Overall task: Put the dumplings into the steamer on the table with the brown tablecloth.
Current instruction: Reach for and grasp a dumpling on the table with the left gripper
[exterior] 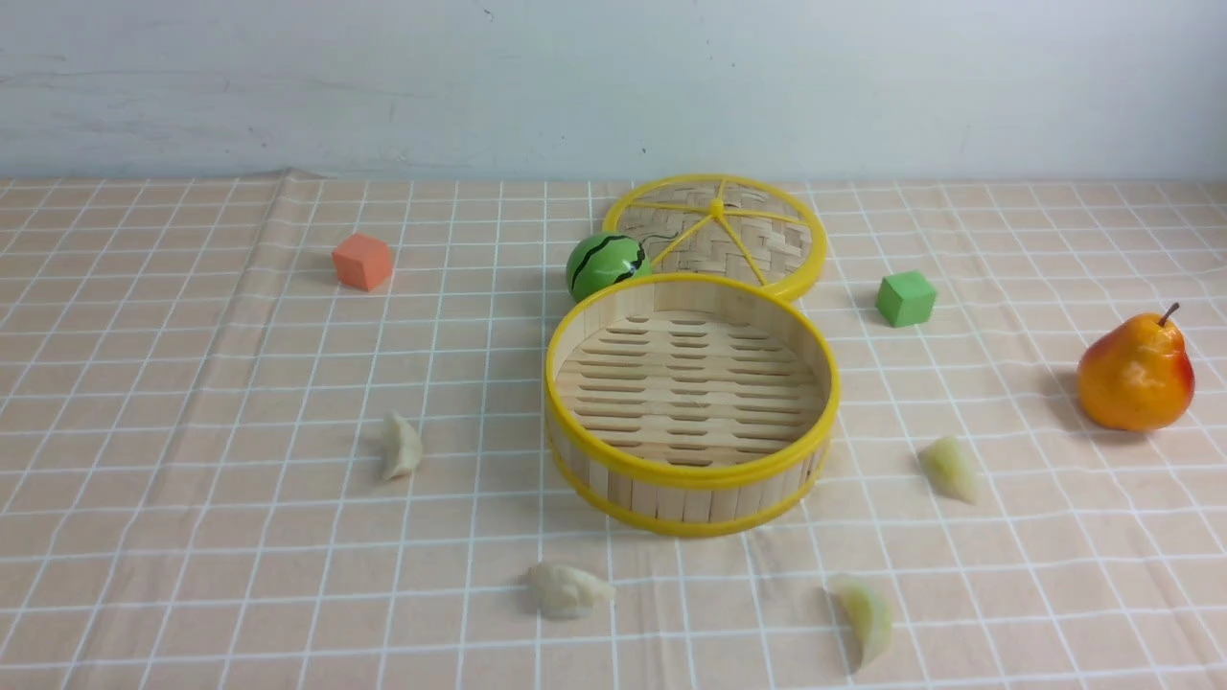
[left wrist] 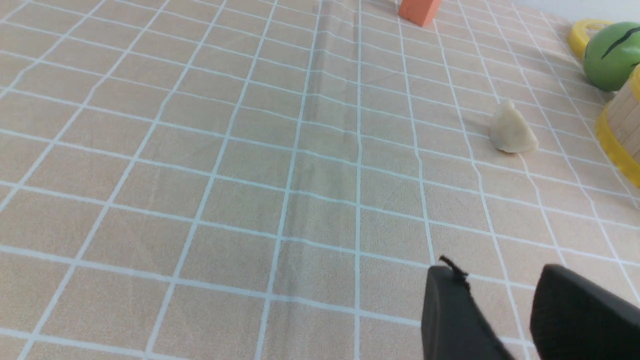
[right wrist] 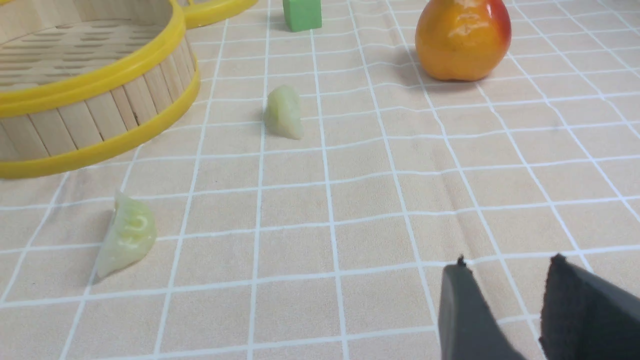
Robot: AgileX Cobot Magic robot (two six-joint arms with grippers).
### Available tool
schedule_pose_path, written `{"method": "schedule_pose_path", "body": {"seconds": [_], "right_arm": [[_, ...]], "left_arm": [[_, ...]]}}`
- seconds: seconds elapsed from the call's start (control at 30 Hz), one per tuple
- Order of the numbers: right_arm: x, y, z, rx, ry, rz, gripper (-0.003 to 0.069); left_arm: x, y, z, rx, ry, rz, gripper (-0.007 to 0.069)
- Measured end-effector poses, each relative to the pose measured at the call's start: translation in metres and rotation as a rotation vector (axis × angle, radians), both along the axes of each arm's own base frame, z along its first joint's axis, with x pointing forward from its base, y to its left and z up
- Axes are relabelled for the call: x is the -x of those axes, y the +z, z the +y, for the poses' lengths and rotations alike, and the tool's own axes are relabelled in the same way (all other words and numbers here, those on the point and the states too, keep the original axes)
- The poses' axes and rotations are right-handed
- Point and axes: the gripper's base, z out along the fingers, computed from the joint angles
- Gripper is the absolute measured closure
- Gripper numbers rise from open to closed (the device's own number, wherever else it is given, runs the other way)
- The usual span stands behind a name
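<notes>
The bamboo steamer (exterior: 690,479) stands empty mid-table on the brown tablecloth (exterior: 192,383). Two creamy white dumplings lie left of it (exterior: 401,446) and in front of it (exterior: 566,587). Two pale green dumplings lie right of it (exterior: 951,468) and front right (exterior: 868,618). The left gripper (left wrist: 497,272) is open and empty above bare cloth, short of the white dumpling (left wrist: 512,133). The right gripper (right wrist: 505,265) is open and empty above cloth, apart from both green dumplings (right wrist: 283,112) (right wrist: 127,235). Neither gripper shows in the front view.
The flat woven lid (exterior: 719,235) lies behind the steamer, with a green watermelon ball (exterior: 606,265) beside it. An orange cube (exterior: 362,262) sits far left, a green cube (exterior: 905,298) far right, and a pear (exterior: 1136,374) near the right edge.
</notes>
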Motion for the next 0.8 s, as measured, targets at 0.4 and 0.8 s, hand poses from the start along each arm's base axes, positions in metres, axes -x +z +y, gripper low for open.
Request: {"method": "schedule_pose_path", "body": {"seconds": [0.4,0.8], "right_arm": [[0.0000,0.0000,0.0000,0.000,0.000,0.000,0.0419],[0.0000,0.0000,0.0000,0.000,0.000,0.000,0.0419]], "left_arm": [[0.0001,-0.0001,0.0007,-0.022,0.001,0.003,0.0386],[0.0002,-0.0007,0.0006,-0.022,0.001,0.009,0.0386]]}}
